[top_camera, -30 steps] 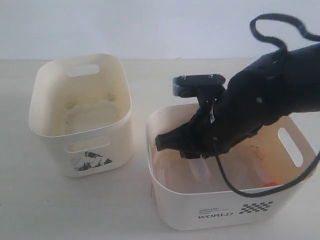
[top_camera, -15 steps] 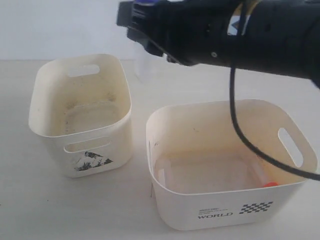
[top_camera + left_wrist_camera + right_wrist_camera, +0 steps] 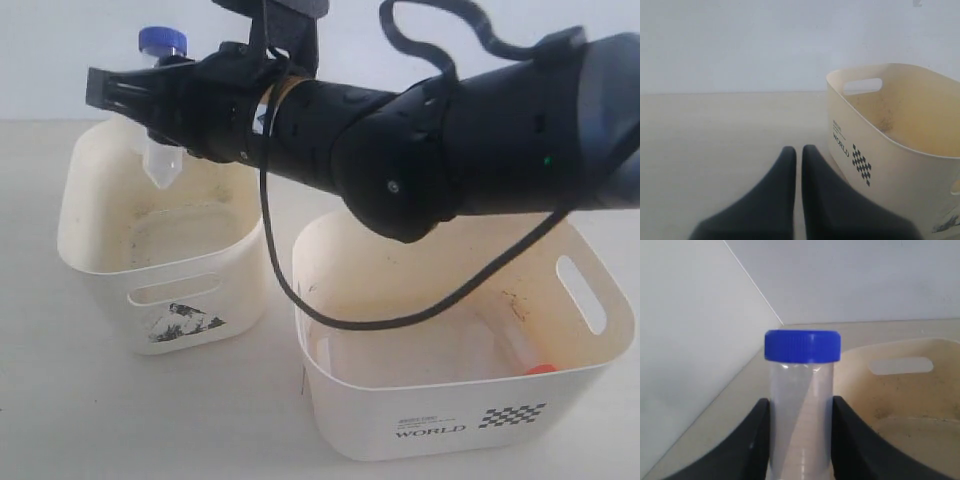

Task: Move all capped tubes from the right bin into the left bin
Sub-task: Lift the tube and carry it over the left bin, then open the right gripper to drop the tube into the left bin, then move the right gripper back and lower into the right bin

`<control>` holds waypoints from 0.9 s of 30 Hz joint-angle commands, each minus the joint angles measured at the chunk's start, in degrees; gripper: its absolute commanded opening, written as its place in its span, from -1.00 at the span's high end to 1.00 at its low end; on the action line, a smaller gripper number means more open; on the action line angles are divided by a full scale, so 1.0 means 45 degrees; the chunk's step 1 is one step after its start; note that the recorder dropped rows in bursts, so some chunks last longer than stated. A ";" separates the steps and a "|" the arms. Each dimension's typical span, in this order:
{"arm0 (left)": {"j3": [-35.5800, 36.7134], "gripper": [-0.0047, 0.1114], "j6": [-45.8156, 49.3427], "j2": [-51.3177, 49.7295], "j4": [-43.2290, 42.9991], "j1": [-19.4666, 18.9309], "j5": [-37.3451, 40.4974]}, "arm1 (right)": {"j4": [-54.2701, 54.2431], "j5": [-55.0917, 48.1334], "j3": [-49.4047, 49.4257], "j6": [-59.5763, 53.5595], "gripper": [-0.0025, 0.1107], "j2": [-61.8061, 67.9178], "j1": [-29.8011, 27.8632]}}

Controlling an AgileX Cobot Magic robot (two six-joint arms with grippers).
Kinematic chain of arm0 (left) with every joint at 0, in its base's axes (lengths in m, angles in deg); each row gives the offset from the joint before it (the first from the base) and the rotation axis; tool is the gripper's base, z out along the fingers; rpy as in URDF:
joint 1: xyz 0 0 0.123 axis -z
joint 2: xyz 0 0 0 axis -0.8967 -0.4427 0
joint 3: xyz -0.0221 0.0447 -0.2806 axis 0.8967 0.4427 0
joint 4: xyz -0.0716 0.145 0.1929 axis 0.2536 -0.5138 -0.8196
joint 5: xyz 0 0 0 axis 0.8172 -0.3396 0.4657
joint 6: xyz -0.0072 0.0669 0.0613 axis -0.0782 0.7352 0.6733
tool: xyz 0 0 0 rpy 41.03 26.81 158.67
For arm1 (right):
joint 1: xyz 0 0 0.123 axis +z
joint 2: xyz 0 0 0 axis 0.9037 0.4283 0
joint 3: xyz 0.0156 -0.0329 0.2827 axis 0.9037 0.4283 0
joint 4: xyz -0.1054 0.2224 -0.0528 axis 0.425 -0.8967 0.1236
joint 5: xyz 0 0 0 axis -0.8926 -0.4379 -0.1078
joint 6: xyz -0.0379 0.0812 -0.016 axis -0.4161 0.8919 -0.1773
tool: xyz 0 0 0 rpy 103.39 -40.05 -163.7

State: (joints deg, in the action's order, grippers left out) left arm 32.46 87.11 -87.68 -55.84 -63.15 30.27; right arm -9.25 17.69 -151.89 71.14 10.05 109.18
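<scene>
My right gripper (image 3: 130,90) reaches across and is shut on a clear capped tube with a blue cap (image 3: 163,42). It holds the tube upright over the back of the left bin (image 3: 190,290), pointed tip just inside the rim. In the right wrist view the tube (image 3: 801,390) stands between the gripper's (image 3: 801,402) two black fingers, with the left bin (image 3: 910,390) behind. An orange-capped tube (image 3: 522,352) lies in the right bin (image 3: 400,400). My left gripper (image 3: 799,150) is shut and empty, high over the table to the left of the left bin; it is out of the exterior view.
The two cream bins stand side by side on a pale table with a narrow gap between them. The right arm and its black cable (image 3: 300,300) stretch over the gap and the back of the right bin. A white wall closes the back.
A second ago the right gripper was down inside the right bin. It has since risen with the blue-capped tube and swung left, and now holds it over the left bin.
</scene>
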 commanded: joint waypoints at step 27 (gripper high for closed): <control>-0.0046 0.84 -0.0121 -0.0006 0.0081 -0.0004 -0.0080 | 0.2360 -1.1498 -0.0134 -0.4711 0.22 -0.5380 0.0000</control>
State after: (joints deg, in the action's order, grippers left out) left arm 32.46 87.11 -87.68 -55.84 -63.15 30.27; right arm -3.76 -25.20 -152.16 49.19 -11.41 109.18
